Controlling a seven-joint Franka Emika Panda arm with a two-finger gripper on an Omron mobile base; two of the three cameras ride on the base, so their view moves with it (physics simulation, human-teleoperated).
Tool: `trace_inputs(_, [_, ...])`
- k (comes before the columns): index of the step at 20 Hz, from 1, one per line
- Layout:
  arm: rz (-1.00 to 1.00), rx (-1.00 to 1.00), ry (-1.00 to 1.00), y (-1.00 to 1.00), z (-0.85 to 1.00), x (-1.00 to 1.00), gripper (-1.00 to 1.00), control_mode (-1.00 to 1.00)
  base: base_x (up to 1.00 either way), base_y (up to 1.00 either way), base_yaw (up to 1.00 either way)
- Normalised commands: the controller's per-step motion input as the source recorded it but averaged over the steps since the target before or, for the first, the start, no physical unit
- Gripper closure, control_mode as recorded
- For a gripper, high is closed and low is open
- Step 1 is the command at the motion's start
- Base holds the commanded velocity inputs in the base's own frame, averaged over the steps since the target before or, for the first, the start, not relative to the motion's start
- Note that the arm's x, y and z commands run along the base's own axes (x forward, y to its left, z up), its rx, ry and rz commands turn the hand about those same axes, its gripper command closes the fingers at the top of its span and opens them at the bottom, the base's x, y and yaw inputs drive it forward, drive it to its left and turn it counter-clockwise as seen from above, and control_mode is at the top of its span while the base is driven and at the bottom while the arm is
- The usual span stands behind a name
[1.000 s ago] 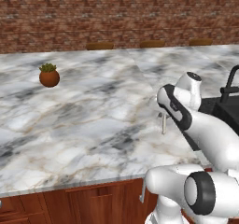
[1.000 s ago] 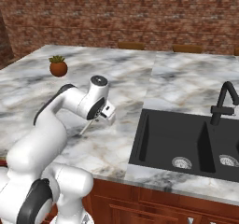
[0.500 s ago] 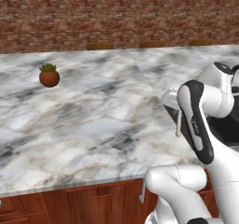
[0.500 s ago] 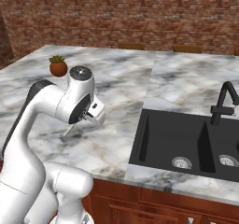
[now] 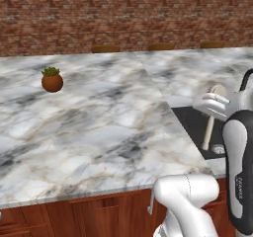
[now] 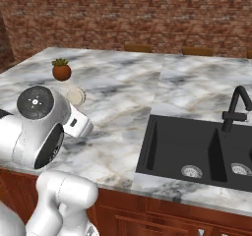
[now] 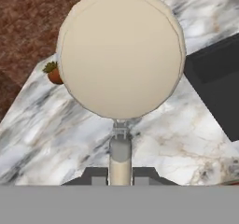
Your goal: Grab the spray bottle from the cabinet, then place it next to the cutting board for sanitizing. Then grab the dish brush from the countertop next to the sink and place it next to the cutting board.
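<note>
Dish brush (image 7: 121,55) is clamped by its handle between the gripper's (image 7: 120,175) closed fingers, raised above the marble countertop (image 5: 99,127) beside the sink (image 6: 197,149), so pickup looks done while placing it by the unseen cutting board remains.

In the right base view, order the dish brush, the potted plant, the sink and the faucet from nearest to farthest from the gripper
1. The dish brush, held in the gripper itself.
2. The potted plant, just beyond on the countertop.
3. The sink, off to the right.
4. The faucet, farther right, behind the basin.
</note>
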Motion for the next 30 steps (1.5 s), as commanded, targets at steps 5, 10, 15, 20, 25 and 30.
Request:
trace_inputs(5, [-0.04, 0.00, -0.55, 0.06, 0.89, -0.92, 1.00, -1.00, 0.00, 0.00, 0.00])
trace_inputs(10, [0.00, 0.00, 0.00, 0.00, 0.00, 0.00, 1.00, 1.00, -0.85, -0.14, -0.06])
trace_inputs(15, [0.00, 0.00, 0.00, 0.00, 0.00, 0.00, 1.00, 1.00, -0.60, -0.81, -0.16])
trace_inputs(20, [0.00, 0.00, 0.00, 0.00, 0.00, 0.00, 1.00, 1.00, -0.43, -1.00, -0.34])
trace_inputs(25, [0.00, 0.00, 0.00, 0.00, 0.00, 0.00, 1.00, 1.00, -0.01, -1.00, -0.62])
trace_inputs(30, [0.00, 0.00, 0.00, 0.00, 0.00, 0.00, 1.00, 1.00, 0.00, -0.73, -0.83])
